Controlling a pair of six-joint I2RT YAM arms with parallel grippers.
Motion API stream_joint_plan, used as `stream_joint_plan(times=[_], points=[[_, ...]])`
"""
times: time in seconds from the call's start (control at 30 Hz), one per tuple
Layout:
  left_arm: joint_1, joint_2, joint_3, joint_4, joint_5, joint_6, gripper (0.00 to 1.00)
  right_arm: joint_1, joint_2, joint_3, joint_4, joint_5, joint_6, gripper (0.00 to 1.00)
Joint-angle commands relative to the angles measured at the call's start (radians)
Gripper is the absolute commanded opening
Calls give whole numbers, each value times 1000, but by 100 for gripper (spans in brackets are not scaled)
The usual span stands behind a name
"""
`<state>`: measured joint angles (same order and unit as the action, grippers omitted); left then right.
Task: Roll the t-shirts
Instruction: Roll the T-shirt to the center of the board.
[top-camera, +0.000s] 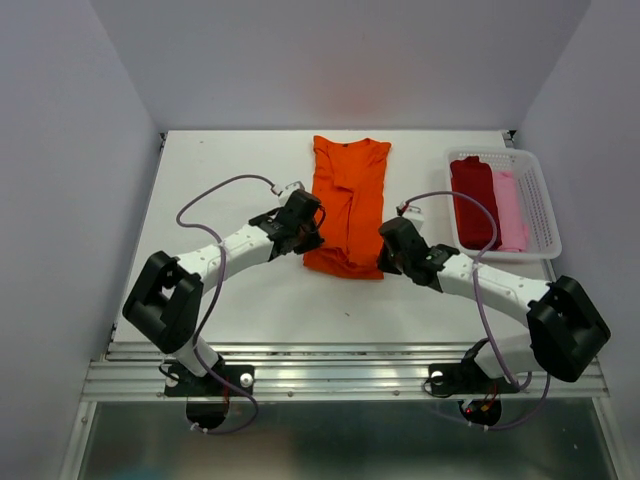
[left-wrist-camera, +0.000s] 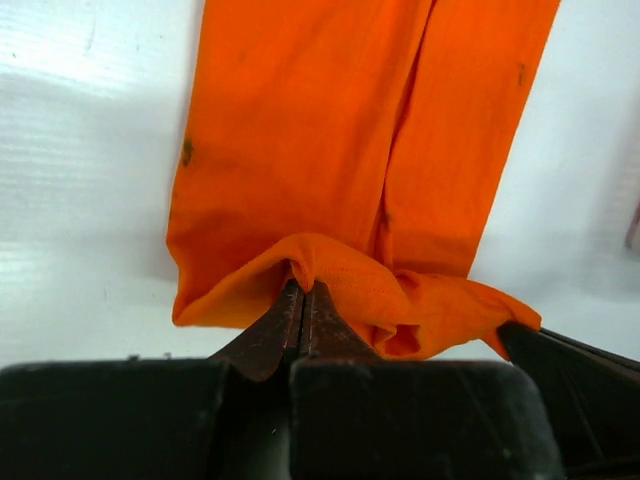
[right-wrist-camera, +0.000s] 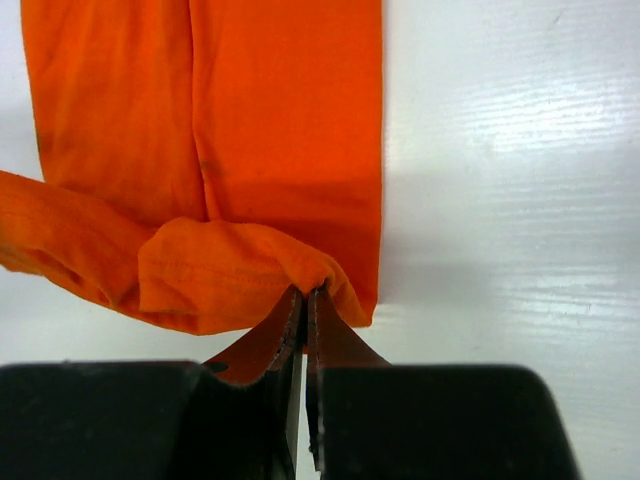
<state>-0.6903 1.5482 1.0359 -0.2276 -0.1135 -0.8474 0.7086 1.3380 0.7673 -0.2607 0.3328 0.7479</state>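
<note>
Both arms are in on the orange t-shirt (top-camera: 347, 205), which lies in the middle of the white surface (top-camera: 230, 160). It is folded lengthwise into a narrow strip, collar at the far end and hem toward me.

My left pincer (top-camera: 312, 240) is at the near left corner. From the left wrist, the left pincer (left-wrist-camera: 303, 295) has its jaws pressed together with a fold of orange hem nipped between the tips. The orange t-shirt (left-wrist-camera: 360, 150) bunches up right there and curls over toward the camera, while the rest runs flat away from me.

It's the same on the other side. My right pincer (top-camera: 385, 258) is at the near right corner. In the right wrist view the right pincer (right-wrist-camera: 305, 298) is clamped on the hem, and the cloth puckers where the tips meet. The orange t-shirt (right-wrist-camera: 280, 120) stretches away flat beyond that, and the lifted edge sags off to the left in a loose, wrinkled band.

So the near edge is raised off the surface at both corners, with the middle drooping between them.

Over on the right, well apart from the orange one, the white mesh basket (top-camera: 543, 215) holds a rolled dark red t-shirt (top-camera: 473, 200). A rolled pale pink t-shirt (top-camera: 510, 210) lies beside it, the two touching.
</note>
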Motion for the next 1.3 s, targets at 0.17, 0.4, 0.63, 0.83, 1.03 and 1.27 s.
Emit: stream_joint_plan(times=[0.17, 0.4, 0.63, 0.83, 1.03, 1.27], points=[[23, -52, -29, 11, 53, 59, 0, -17, -48, -18, 54, -53, -33, 1], [-5, -207, -209, 16, 150, 10, 0, 5, -134, -132, 37, -212, 28, 1], [-61, -249, -303, 14, 190, -51, 0, 64, -172, -195, 15, -248, 59, 1], [-84, -254, -358, 20, 164, -104, 0, 86, -186, -227, 5, -236, 85, 1], [-84, -241, -335, -12, 124, -113, 0, 86, -218, -221, -28, -178, 85, 1], [-84, -227, -274, -50, 90, -101, 0, 86, -224, -166, -78, -87, 62, 1]])
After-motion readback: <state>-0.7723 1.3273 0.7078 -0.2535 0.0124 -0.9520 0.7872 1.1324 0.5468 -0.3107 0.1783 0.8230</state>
